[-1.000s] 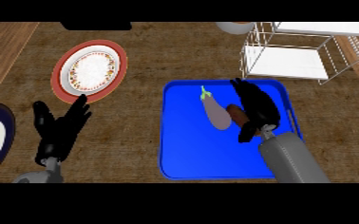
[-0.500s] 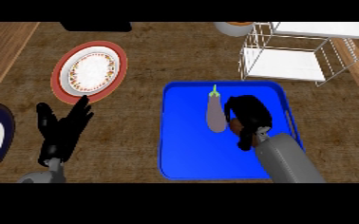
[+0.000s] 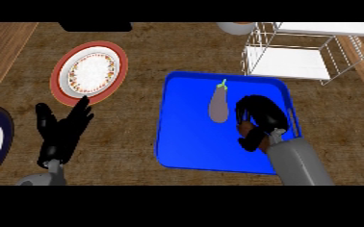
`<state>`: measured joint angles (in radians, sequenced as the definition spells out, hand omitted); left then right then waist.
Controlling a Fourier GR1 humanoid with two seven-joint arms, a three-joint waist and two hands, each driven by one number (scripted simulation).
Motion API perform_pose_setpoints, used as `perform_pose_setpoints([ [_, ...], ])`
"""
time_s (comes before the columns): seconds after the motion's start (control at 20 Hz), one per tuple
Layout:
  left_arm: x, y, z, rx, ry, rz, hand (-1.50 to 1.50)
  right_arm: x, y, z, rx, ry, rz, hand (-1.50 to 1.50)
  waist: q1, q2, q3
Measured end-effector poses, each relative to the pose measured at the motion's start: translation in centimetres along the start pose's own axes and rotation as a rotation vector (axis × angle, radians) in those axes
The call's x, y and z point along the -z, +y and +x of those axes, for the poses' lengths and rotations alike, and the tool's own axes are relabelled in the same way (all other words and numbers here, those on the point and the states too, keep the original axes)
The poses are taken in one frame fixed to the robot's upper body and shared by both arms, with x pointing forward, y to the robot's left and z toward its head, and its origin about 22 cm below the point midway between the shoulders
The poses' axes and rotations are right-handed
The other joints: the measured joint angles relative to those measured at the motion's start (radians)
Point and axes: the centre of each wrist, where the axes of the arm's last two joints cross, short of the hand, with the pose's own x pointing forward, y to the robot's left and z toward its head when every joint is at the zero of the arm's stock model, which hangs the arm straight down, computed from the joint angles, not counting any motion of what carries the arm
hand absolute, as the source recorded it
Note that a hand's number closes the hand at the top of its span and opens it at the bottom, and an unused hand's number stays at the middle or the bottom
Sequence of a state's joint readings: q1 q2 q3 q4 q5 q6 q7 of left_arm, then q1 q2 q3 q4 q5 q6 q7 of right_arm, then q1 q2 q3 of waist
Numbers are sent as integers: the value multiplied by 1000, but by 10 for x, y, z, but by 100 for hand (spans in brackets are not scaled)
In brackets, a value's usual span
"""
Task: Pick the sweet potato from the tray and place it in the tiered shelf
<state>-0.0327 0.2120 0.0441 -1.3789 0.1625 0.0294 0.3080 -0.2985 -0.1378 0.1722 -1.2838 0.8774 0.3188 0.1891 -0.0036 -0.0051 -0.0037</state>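
right hand curled down over the sweet potato, only a brownish-orange bit peeking out near the blue tray's right edge | left hand resting open at counter's lower left, fingers up | smooth grey eggplant with green stem beside it | white wire tiered shelf top right | round red-rimmed plate

Even, soft light falls on my view; the glossy blue plastic tray shows no glare, and shadows around it are faint.
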Motion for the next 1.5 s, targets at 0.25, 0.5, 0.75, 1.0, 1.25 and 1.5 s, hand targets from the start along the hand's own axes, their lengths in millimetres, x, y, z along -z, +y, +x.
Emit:
perform_pose_setpoints([
  [0.25, -1, -1, -4, -8, 3, 2, 0, -23, -26, 26, 114, -71, -144, 150, -7, -1, 3],
  [0.5, 0, 5, -5, -9, 7, 15, 0, -71, -67, 53, 152, -129, -345, 150, -18, -4, 3],
  [0.75, -2, 1, -8, -3, -6, 15, 0, -121, -121, 66, 174, -108, -530, 150, -15, -4, 4],
  [1.0, 0, 2, -5, 2, -10, 5, 0, -160, -174, 80, 193, -75, -642, 150, -6, -2, 4],
  [1.25, 2, -1, -2, -2, -5, -5, 0, -176, -226, 83, 230, -57, -722, 150, 1, 1, 3],
  [1.5, 3, -4, -3, 9, -18, -13, 0, -172, -281, 76, 265, -20, -766, 150, 8, 3, 4],
])
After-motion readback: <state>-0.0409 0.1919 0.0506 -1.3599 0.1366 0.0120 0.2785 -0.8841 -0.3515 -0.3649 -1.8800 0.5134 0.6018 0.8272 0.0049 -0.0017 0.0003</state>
